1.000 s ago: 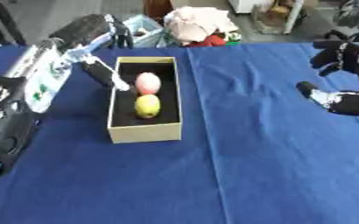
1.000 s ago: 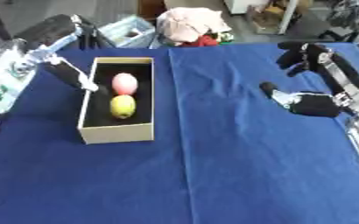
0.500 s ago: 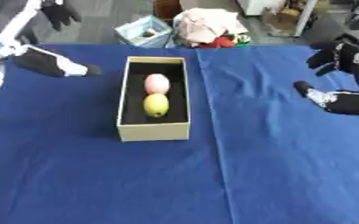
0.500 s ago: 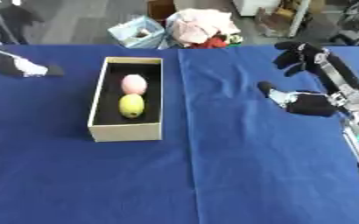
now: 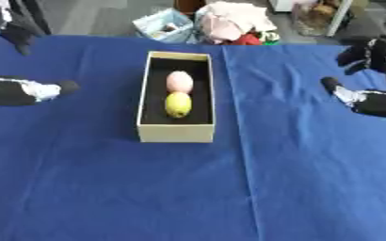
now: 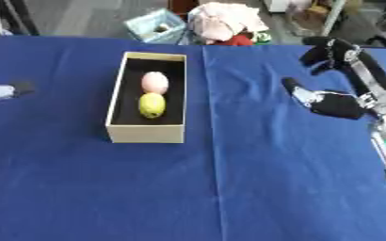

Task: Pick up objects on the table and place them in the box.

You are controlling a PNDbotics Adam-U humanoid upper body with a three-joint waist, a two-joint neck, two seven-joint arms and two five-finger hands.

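Box [image 5: 177, 135] on blue tablecloth [image 5: 229, 188]; clutter [image 5: 229, 23] behind.

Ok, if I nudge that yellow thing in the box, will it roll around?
Probably a little: the yellow object looks rounded and egg-like, so it may roll. The box walls and the pink object against it should limit travel.

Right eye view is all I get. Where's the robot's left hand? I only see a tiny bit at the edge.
Observer: In the left eye view the left hand is over the blue cloth, left of the box and apart from it.
Operator: Is it holding something?
Observer: No, there it shows open, with nothing in it.
Operator: How far up the box is it?
Observer: Its thumb is about level with the pink thing inside the box.
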